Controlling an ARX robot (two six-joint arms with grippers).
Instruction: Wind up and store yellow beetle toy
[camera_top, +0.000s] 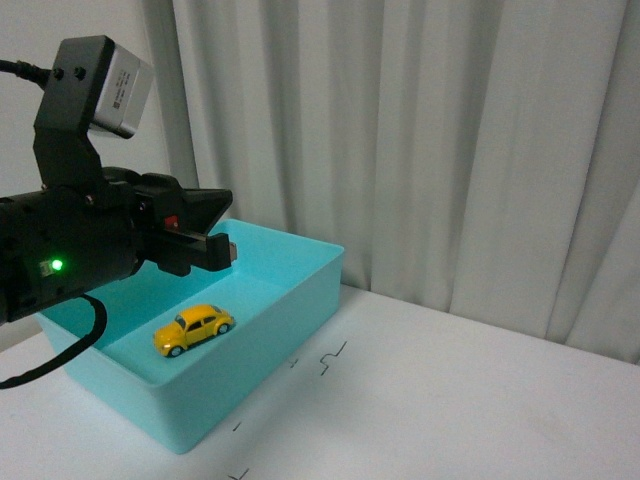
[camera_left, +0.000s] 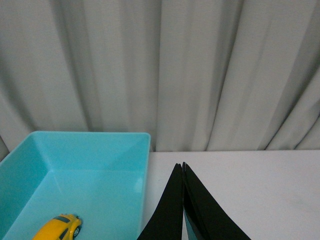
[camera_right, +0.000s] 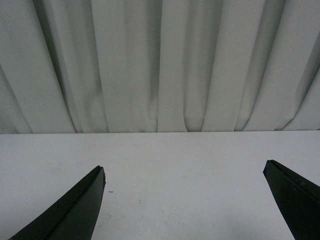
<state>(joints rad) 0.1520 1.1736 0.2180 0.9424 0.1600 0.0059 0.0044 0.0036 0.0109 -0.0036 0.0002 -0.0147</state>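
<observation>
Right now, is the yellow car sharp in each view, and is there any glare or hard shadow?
Front view: the yellow beetle toy is sharp, no strong glare, soft shadow beside it in the turquoise bin. Left wrist view: the toy is cut by the frame edge, slightly soft; the left gripper is a black silhouette. Right wrist view: flat light, no toy.

Count of items in view.
One yellow beetle toy (camera_top: 194, 329); one turquoise bin (camera_top: 280, 360); two hands, namely left hand (camera_top: 228, 250) and right hand (camera_right: 184, 167); one tabletop (camera_top: 480, 400); one curtain (camera_top: 450, 140).
</observation>
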